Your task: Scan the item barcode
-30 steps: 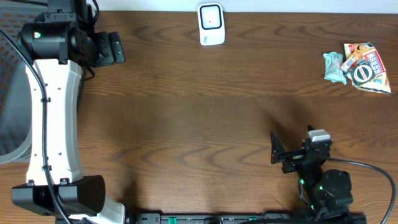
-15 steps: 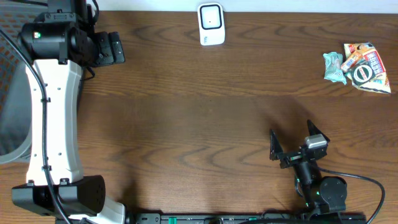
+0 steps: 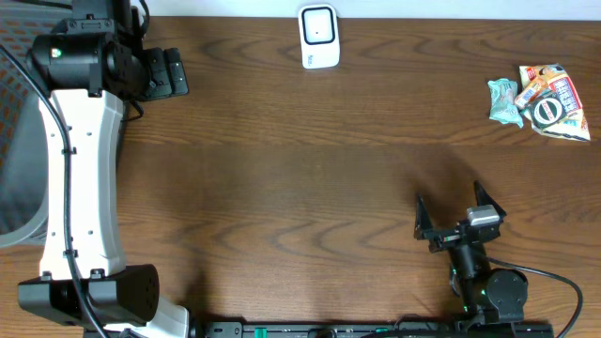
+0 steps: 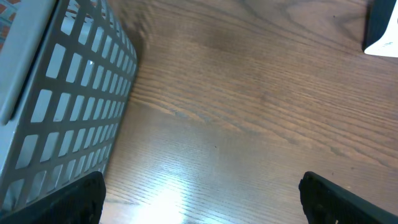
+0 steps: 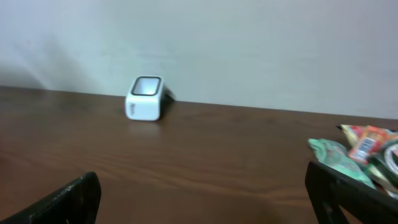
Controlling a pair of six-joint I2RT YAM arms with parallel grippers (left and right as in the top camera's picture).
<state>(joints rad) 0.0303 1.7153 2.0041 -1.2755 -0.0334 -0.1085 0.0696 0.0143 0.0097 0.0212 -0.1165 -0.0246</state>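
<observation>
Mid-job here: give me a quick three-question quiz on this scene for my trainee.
1. True or false: the right gripper grips a snack.
2. The scanner stands: A) far edge, middle; B) beside the snacks; C) near edge.
3. Name the meshed thing on the left in the left wrist view.
Key: 1 false: it is open, and the snacks lie apart at the right edge. 2 A. 3 basket.

We see a dark wooden table [image 3: 282, 188]. A small white scanner [image 3: 318, 36] stands at the middle of its far edge. Near the far right corner we find a few snack packets [image 3: 549, 99], lying bunched and touching one another.
</observation>
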